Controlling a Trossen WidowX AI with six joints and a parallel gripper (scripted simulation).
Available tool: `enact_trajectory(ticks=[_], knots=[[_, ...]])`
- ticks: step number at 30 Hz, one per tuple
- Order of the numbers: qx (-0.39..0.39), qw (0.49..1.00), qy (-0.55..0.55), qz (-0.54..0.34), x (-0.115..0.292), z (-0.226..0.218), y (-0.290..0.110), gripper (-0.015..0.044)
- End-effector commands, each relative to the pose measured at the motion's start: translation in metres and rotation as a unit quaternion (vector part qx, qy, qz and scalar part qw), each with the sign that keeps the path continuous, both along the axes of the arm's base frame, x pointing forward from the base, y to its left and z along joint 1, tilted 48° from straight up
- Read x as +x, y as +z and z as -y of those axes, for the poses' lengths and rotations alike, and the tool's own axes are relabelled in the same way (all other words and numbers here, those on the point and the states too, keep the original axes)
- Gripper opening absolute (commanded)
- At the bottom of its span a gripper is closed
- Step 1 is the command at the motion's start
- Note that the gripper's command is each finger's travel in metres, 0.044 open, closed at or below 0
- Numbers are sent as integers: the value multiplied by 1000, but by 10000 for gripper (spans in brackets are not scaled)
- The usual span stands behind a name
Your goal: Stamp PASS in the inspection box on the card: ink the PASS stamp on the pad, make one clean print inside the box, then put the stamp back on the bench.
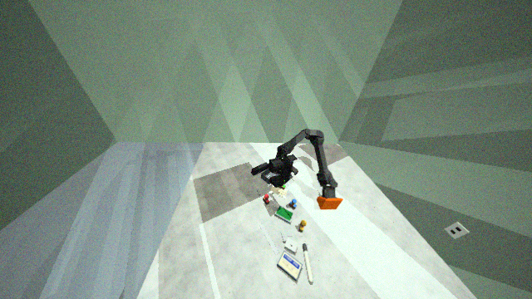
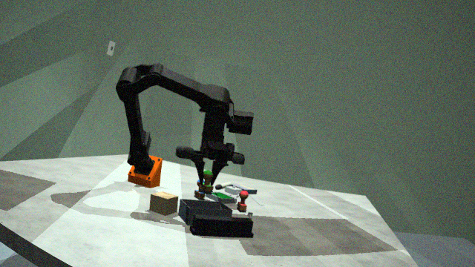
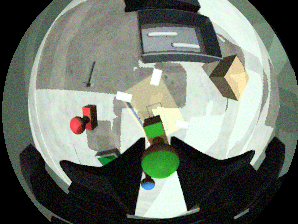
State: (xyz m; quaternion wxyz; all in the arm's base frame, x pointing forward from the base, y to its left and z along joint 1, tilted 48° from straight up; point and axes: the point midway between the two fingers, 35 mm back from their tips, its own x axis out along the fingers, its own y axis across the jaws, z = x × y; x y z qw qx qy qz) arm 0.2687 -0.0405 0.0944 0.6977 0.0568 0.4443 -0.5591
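The gripper (image 2: 208,174) points straight down, its fingers pinching the green-knobbed PASS stamp (image 2: 208,179). The stamp hangs upright: long axis vertical, knob up between the fingers, brown printing block down. In the wrist view the stamp (image 3: 158,152) is seen end-on, its block directed at the cream card (image 3: 154,103) lying flat on the worktop (image 2: 315,230) directly beneath; whether block and card touch cannot be told. The green ink pad (image 1: 284,213) lies just beside the card, toward the worktop's near edge in the top view. A red-knobbed stamp (image 2: 243,200) and a blue-knobbed stamp (image 1: 293,203) stand upright on either side of the pad. A dark open tray (image 2: 205,211) and a tan block (image 2: 163,202) lie beyond the card. The arm's orange base (image 2: 145,179) stands toward the worktop's far edge in the exterior view.
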Motion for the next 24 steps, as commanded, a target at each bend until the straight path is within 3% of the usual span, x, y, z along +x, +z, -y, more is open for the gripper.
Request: enact_trajectory(ticks=[1, 24], knots=[[-3, 1000, 1, -2, -1, 3, -2, 0], [-4, 1000, 2, -1, -1, 15, -12, 0]])
